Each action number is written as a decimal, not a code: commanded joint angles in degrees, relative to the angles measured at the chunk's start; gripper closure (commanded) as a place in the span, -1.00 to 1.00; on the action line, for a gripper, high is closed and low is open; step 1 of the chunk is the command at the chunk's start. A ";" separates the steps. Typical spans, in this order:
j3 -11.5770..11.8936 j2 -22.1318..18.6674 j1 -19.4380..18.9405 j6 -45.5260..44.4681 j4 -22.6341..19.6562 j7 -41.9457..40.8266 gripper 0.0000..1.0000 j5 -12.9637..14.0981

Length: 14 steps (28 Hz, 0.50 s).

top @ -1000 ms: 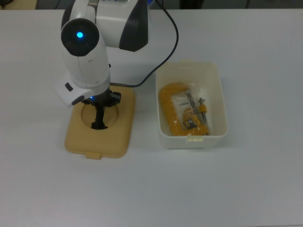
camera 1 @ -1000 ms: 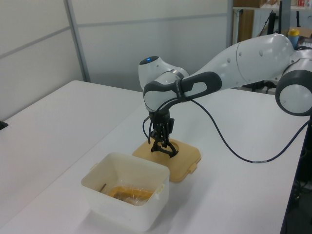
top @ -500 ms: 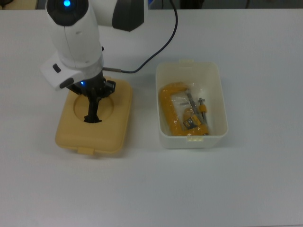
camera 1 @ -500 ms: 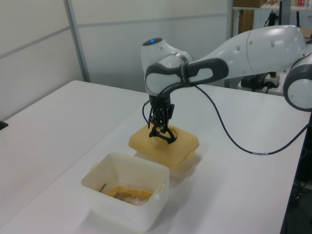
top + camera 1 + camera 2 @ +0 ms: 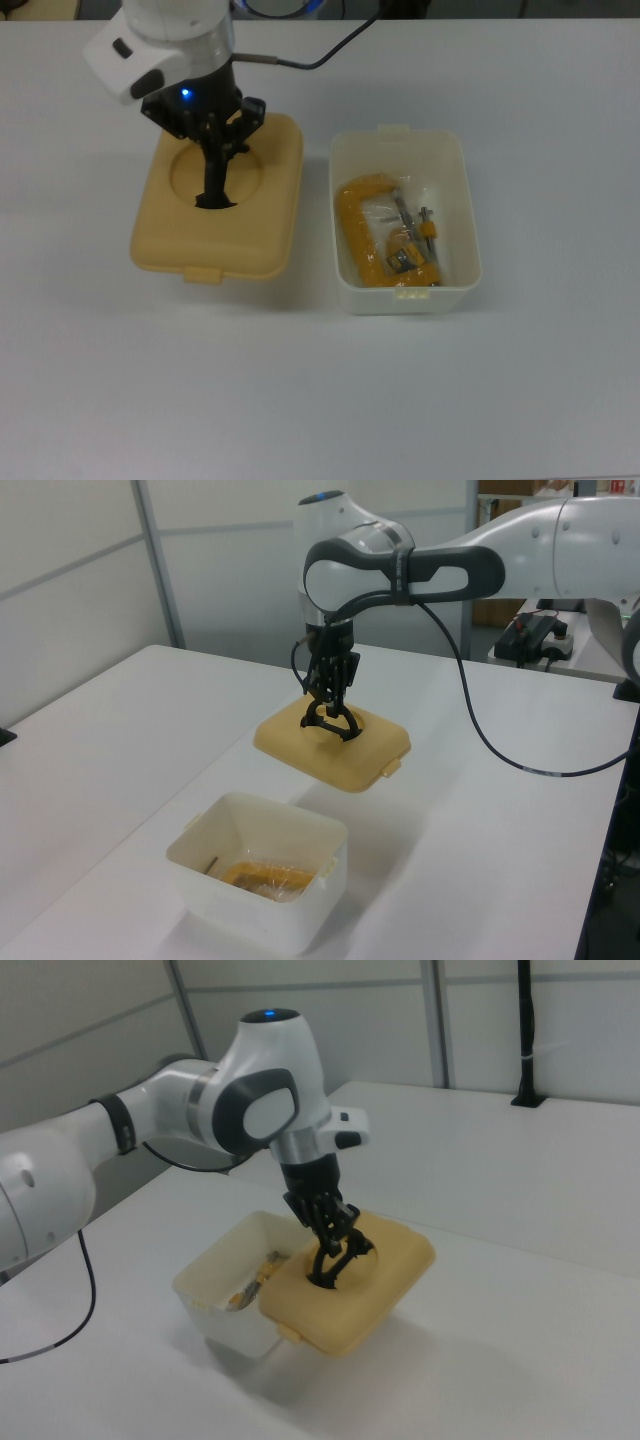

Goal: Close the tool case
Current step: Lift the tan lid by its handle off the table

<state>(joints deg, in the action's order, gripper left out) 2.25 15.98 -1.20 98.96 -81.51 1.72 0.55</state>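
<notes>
Pincer (image 5: 330, 715) grips the smooth tan lid's (image 5: 330, 755) black handle (image 5: 215, 185), airborne.

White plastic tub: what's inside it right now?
The white plastic tub holds a yellow clamp in clear wrapping, its metal screw showing. The floor beneath it is covered. The tan lid hangs from the gripper, off the tub.

The lid (image 5: 220, 205) is hanging at the top view's centre-left, beside the tub (image 5: 404, 222) holding the clamp (image 5: 385, 235).
</notes>
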 commanded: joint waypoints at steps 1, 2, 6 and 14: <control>0.65 -1.83 -3.02 -2.36 0.03 2.41 1.00 1.12; 0.73 -1.83 -3.46 -2.63 0.12 2.76 1.00 1.03; 0.74 -1.83 -5.74 -3.51 1.00 4.08 1.00 0.95; 0.91 -1.83 -10.66 -3.86 1.18 7.68 1.00 0.51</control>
<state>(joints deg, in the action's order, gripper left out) 2.23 14.86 -9.15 96.99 -80.79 7.18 0.83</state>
